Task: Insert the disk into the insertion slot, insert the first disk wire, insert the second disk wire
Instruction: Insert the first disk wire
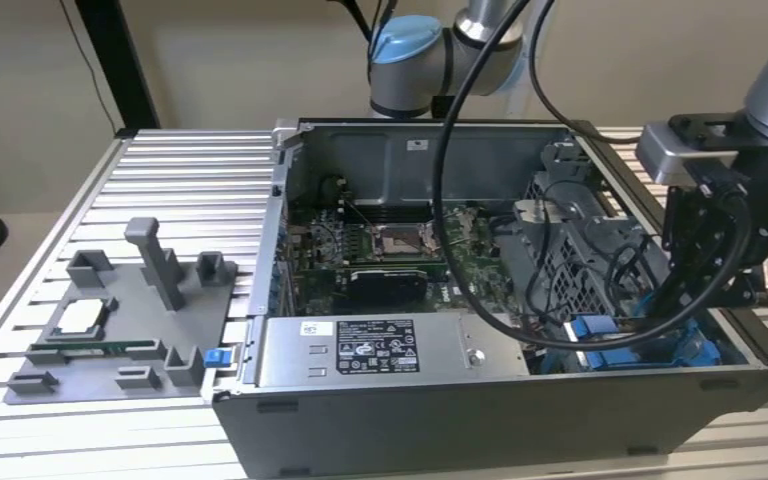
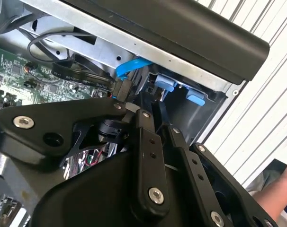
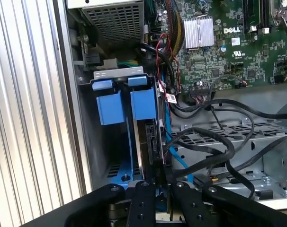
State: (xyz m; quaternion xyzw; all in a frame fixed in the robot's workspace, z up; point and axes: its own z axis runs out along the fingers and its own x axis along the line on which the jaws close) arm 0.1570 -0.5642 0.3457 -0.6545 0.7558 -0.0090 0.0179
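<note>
The disk stands on edge in the insertion slot [image 3: 116,168]; its blue caddy tab [image 3: 143,103] and dark edge [image 3: 152,137] show in the first wrist view. In the exterior view the blue caddy [image 1: 595,328] sits at the case's near corner on the exterior view's right. My gripper [image 1: 688,305] reaches down into that corner. Its black fingers [image 2: 144,142] lie close together, and a black connector [image 2: 123,88] on a flat blue wire [image 2: 134,65] sticks out at their tips. The blue wire [image 3: 174,151] runs alongside the disk's edge. Where the connector meets the disk is hidden.
Black cables [image 3: 214,149] loop over the perforated drive cage [image 3: 238,135] beside the slot. A second blue tab [image 3: 109,108] stands next to the disk. The motherboard [image 1: 384,245] and grey power-supply box [image 1: 371,350] fill the case. A grey fixture tray [image 1: 117,320] lies on the slatted table.
</note>
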